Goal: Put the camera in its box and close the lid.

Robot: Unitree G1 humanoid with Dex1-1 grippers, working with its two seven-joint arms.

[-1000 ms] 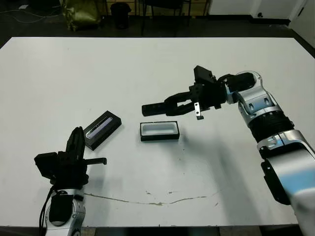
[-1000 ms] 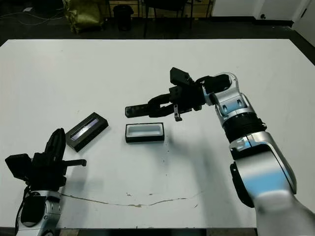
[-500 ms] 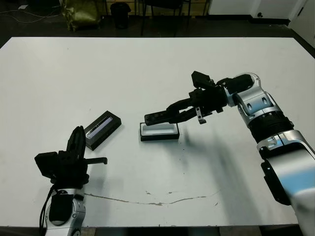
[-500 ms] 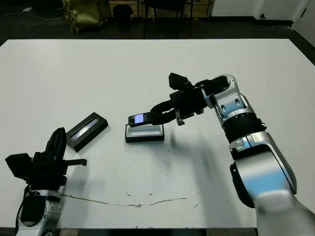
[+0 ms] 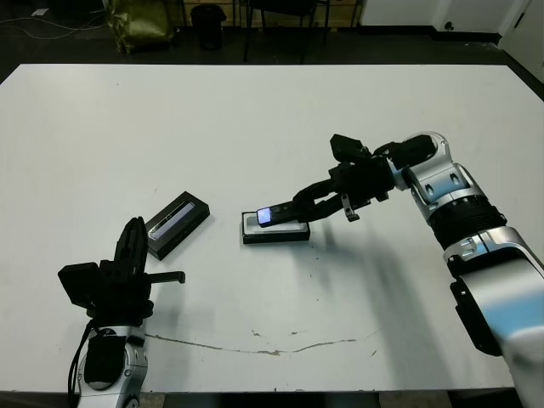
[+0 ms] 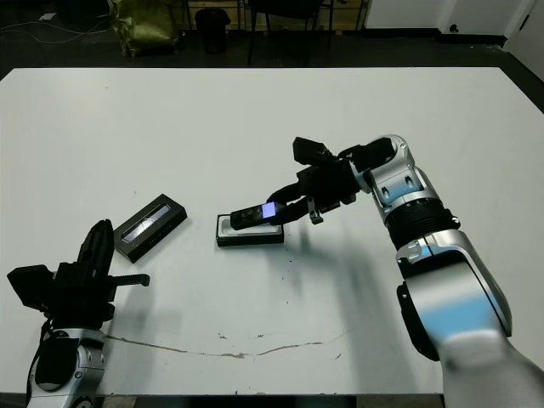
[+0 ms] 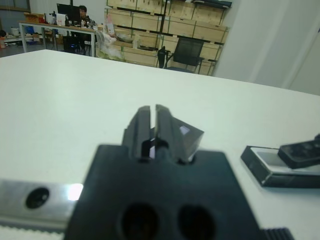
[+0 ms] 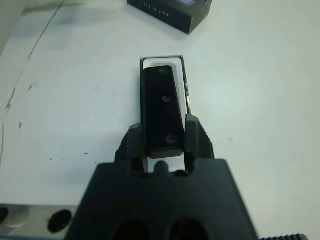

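- Matte black oblong camera (image 5: 285, 212), bluish patch lit at its outer end, hangs tilted over the shallow white-lined black box (image 5: 275, 231) at frame centre, clamped between the right gripper (image 8: 165, 137) fingers.
- Right wrist view shows the bar lined up inside the box's rim.
- Flat black lid (image 5: 177, 224) with glossy lavender strip lies left of the box, apart from it.
- Left gripper (image 7: 152, 116), jaws closed and empty, sits lower left; the black lid lies just beyond it.

The right arm (image 5: 459, 212) is built of glossy silver-white shells with a ribbed black band between them, ending in a blocky black wrist and right gripper (image 5: 299, 206) with two slim black fingers and a small metal bracket. The left gripper (image 5: 129, 251) is matte black above a grey forearm with a black cable.
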